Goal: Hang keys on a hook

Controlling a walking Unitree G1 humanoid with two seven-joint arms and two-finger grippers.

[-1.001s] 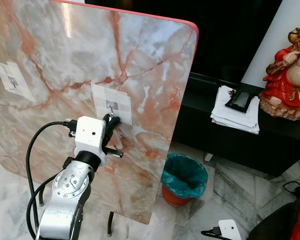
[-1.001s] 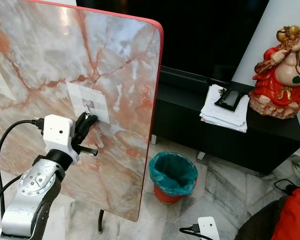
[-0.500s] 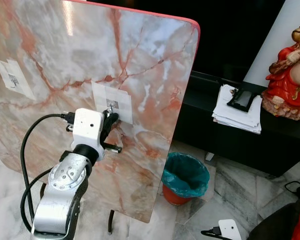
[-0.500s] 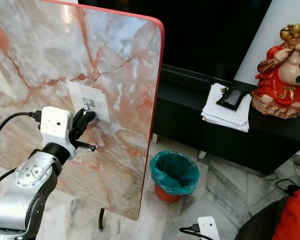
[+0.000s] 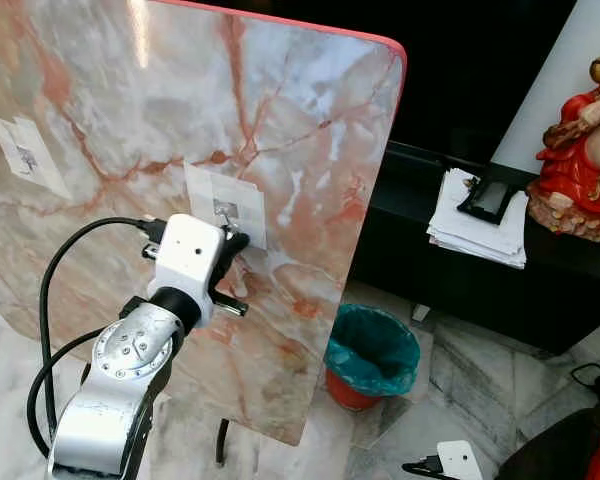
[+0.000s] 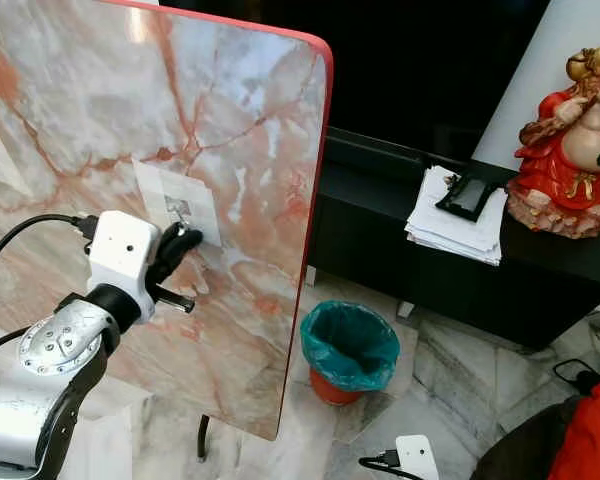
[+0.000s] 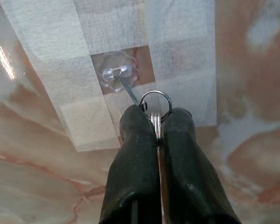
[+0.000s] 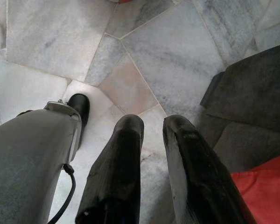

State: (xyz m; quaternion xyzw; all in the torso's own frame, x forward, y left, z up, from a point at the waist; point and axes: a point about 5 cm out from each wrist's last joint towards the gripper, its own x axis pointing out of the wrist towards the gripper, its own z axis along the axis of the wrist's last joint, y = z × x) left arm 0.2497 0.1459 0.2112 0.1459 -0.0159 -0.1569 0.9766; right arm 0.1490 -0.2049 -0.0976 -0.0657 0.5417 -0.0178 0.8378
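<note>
My left gripper [image 5: 234, 240] is raised against a leaning marble board [image 5: 300, 120], just below a white taped patch [image 5: 242, 190]. In the left wrist view the gripper [image 7: 155, 122] is shut on a metal key ring [image 7: 155, 103]. The ring's loop sticks out past the fingertips. A clear stick-on hook [image 7: 115, 74] sits on the patch, and its thin wire arm runs down to the ring's edge. Whether the ring is threaded onto the wire, I cannot tell. My right gripper [image 8: 153, 123] hangs idle over the marble floor, fingers slightly apart, holding nothing.
A second taped hook patch [image 5: 25, 155] is at the board's left. A red bin with a teal liner [image 5: 372, 355] stands by the board's foot. A black cabinet [image 5: 460, 275] holds papers [image 5: 477, 225] and a red statue [image 5: 585, 150]. The white housing on my right wrist is above the floor.
My left wrist has shifted slightly to the right while the fingers stay at the hook with the ring. The camera has drifted a little.
</note>
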